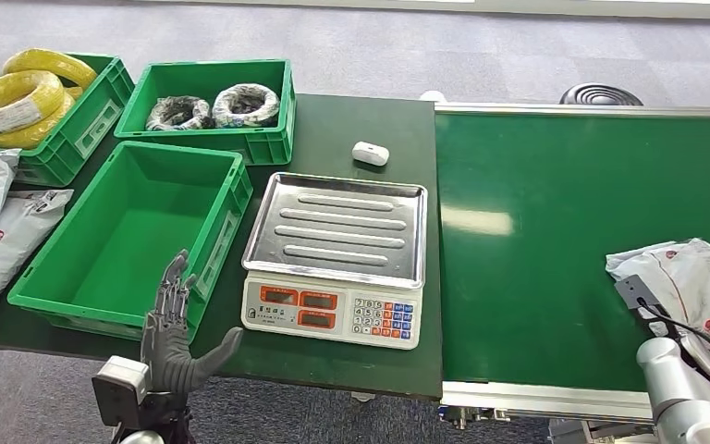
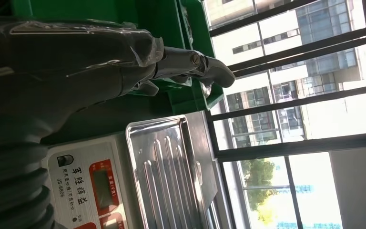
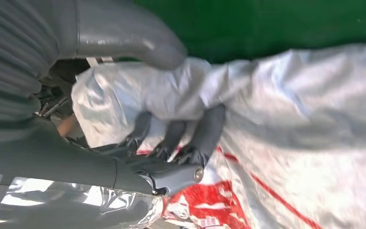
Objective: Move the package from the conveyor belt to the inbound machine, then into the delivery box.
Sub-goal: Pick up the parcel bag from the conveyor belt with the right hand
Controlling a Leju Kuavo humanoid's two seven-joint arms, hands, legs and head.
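Smooth green conveyor belt (image 1: 536,240), right hand (image 3: 171,138) gripping crinkled plastic package (image 3: 290,119)

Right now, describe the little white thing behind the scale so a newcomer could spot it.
Start at the dark green table left of the conveyor belt. Beyond the steel-topped scale lies a small white device, alone on bare tabletop. It is rounded and pebble-like, unlike the square green bins nearby.

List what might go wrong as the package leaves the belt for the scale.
1. The right hand bunches only a fold of the soft package, so the bag may sag or slip when lifted.
2. The scale sits beside the belt's edge; a drooping bag could catch on its steel tray.
3. The left hand hovers near the scale's corner.
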